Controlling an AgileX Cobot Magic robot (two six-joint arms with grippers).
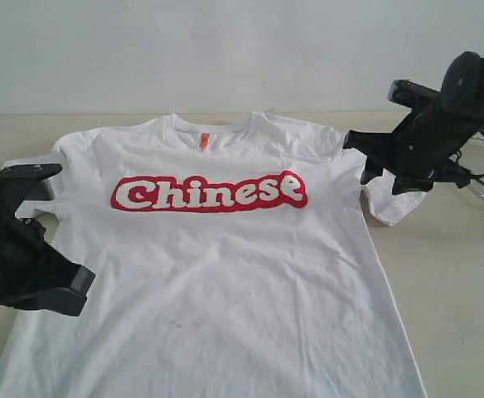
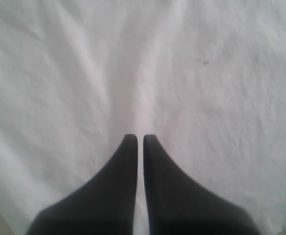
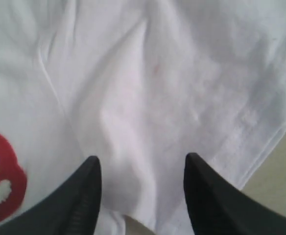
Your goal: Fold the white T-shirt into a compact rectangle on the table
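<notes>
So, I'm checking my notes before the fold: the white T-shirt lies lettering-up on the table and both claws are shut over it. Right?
Not quite. The right claw is open, jaws apart over the white T-shirt, as the right wrist view shows. Only the left claw is shut. The rest holds: the shirt lies lettering-up on the table.

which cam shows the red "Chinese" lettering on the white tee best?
Exterior view: the whole red-outlined white "Chinese" lettering reads across the white cotton T-shirt's chest. Right wrist view catches only a red-and-white edge; left wrist view only plain fabric.
</notes>
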